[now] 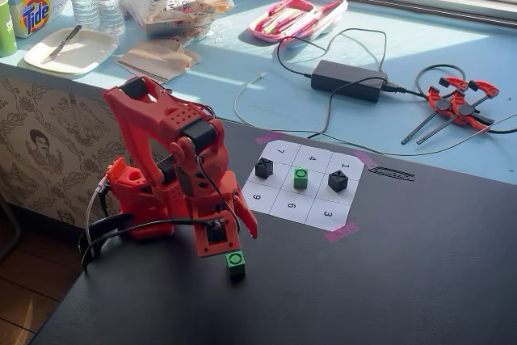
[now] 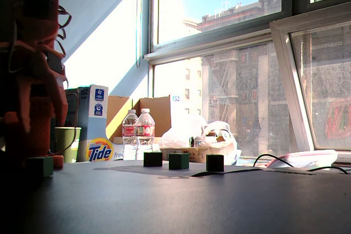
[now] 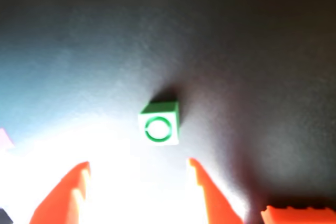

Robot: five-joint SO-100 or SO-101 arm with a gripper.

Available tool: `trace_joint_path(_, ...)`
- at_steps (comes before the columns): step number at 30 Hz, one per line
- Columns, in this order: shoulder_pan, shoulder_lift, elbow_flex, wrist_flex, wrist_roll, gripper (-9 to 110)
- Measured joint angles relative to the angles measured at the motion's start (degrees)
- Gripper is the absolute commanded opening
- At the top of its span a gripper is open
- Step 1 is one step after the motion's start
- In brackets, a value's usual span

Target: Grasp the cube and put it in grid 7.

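On my feed the black table [image 1: 420, 264] filled the lower right of a fixed view, with the red arm [image 1: 166, 159] hunched at centre left. The numbered paper sheet [image 1: 303, 183] lay just right of centre, its purple tape tabs at the corners. Grid 7 [image 1: 282, 152] sat at the sheet's upper left corner; a black cube [image 1: 263, 168] stood in the next cell below, and grid 7 was empty. A second green cube [image 1: 300, 178] rested in the sheet's middle, and another black cube [image 1: 338, 181] to its right.

The gripper [image 1: 234, 241] hung low at bottom centre, fingers spread apart and pinching nothing — in the wrist view both red fingertips [image 3: 202, 182] showed at the lower edge with bare table between them. The cube [image 3: 159, 123] sat on the table at that frame's centre, clear of both tips, ring face up. In the same fixed view it [image 1: 235, 262] lay just under the gripper, off the sheet, toward the lower left of it.
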Motion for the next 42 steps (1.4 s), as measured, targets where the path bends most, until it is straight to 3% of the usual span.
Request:
trace_joint_path(19, -1.49, -7.91, 10.2, -18.63, -2.37, 27)
trace_joint_path(25, -2.9, -8.26, 11.95, -21.09, -3.96, 0)
trace_joint_path(32, -4.48, -6.06, 11.51, -19.6, -4.04, 0)
trace_joint_path(37, -13.36, 4.66, 7.47, -12.74, -2.2, 0)
trace_joint_path(42, -32.61, 16.17, -0.97, -5.45, 0.44, 0)
